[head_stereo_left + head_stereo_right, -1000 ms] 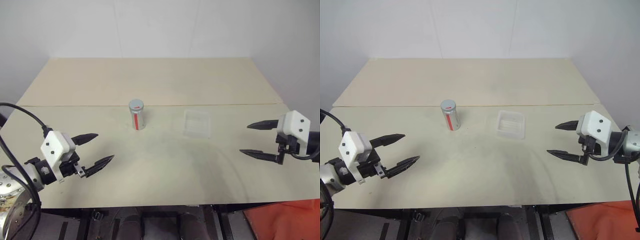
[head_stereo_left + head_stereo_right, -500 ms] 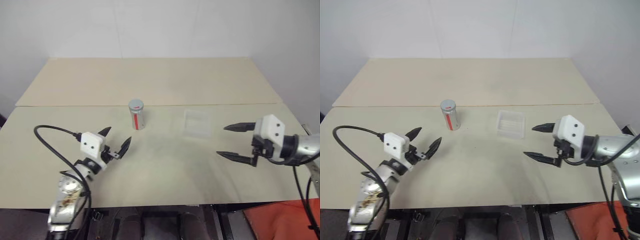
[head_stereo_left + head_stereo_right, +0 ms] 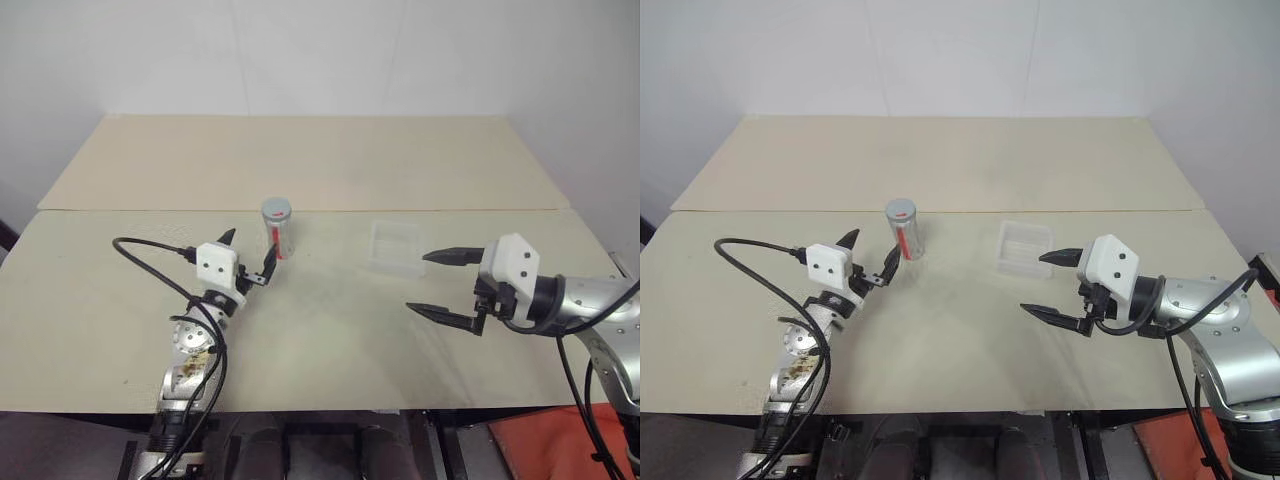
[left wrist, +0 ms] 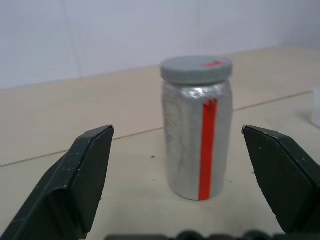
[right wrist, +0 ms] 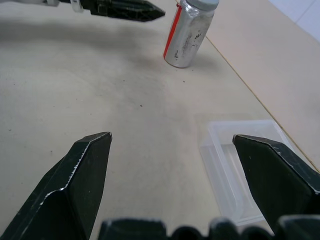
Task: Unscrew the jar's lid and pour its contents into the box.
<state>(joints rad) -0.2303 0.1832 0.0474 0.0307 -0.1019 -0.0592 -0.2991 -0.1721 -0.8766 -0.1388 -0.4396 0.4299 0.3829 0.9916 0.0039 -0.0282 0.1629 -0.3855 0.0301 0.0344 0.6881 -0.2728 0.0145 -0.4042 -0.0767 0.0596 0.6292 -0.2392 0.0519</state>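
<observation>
L gripper (image 3: 248, 262) came fwd to jar (image 3: 277, 228) mid-table, fingers apart, not touching; lid (image 4: 196, 68) on. R gripper (image 3: 432, 283) apart, near box (image 3: 395, 247). Grab's next.

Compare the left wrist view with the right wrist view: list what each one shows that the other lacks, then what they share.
Left wrist view alone: the lid's flat grey top with its red mark, seen between the open fingers of the left tool, and the white wall behind.

Right wrist view alone: the clear box ahead of the open right tool, lying apart from the jar.

Both: the silvery jar standing upright with its red stripe, lid on, on the beige table.
</observation>
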